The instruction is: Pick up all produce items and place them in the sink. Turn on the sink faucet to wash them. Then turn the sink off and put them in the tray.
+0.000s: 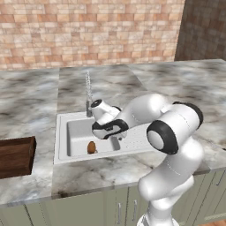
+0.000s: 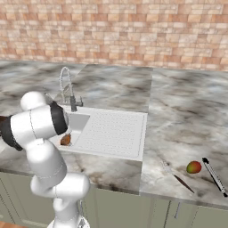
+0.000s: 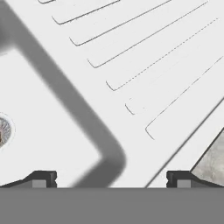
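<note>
A brown oval produce item (image 1: pixel 91 147) lies in the basin of the white sink (image 1: pixel 132 143), near its front wall; it shows too in the right base view (image 2: pixel 65 140). The red-and-yellow-green fruit (image 2: pixel 193 167) rests on the counter far to the right of the sink. My gripper (image 3: pixel 110 179) hangs open and empty over the basin's corner, where the basin meets the draining board (image 3: pixel 144 57). The drain (image 3: pixel 3 130) sits at the left edge of the hand view. The chrome sink faucet (image 1: pixel 88 95) rises behind the basin. The dark wooden tray (image 1: pixel 15 156) stands on the counter to the left.
Two slim utensils lie on the counter by the fruit, one dark-handled (image 2: pixel 180 180) and one black and white (image 2: pixel 214 177). A brick wall (image 1: pixel 88 31) backs the marble counter (image 2: pixel 187 116). My own arm (image 2: pixel 38 129) blocks part of the basin in the right base view.
</note>
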{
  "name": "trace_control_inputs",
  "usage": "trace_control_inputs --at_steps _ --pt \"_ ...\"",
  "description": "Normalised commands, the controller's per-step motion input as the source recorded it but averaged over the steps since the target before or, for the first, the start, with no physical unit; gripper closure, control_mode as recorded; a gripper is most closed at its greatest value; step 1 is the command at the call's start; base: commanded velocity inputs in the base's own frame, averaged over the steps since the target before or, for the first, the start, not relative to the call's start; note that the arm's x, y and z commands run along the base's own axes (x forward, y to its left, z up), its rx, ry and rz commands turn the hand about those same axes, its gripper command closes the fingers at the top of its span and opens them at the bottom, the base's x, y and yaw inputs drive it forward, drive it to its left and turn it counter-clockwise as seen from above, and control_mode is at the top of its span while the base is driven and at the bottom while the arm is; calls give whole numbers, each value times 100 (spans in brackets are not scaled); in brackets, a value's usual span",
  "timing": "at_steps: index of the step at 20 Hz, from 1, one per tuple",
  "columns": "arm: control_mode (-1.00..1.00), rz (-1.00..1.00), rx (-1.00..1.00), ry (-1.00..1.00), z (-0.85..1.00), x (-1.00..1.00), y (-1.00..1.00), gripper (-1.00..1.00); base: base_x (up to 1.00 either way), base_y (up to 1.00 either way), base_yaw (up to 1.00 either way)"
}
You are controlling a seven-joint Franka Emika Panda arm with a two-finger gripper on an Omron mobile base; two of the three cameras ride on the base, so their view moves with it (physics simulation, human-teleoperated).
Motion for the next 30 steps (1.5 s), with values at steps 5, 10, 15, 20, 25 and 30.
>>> trace_control_inputs --at_steps 5,10,15,20,25,30 --pt "-100 0 0 -1 34 7 -65 -100 0 0 0" --pt "-100 0 2 0 30 5 -78 -100 0 0 0" --pt "-100 0 8 0 10 0 -97 -100 0 0 0" --pt "-100 0 10 1 2 0 -100 -100 0 0 0" --pt "-100 0 7 2 15 0 -100 -100 0 0 0" --pt "-100 0 8 0 15 0 -100 -100 0 0 0"
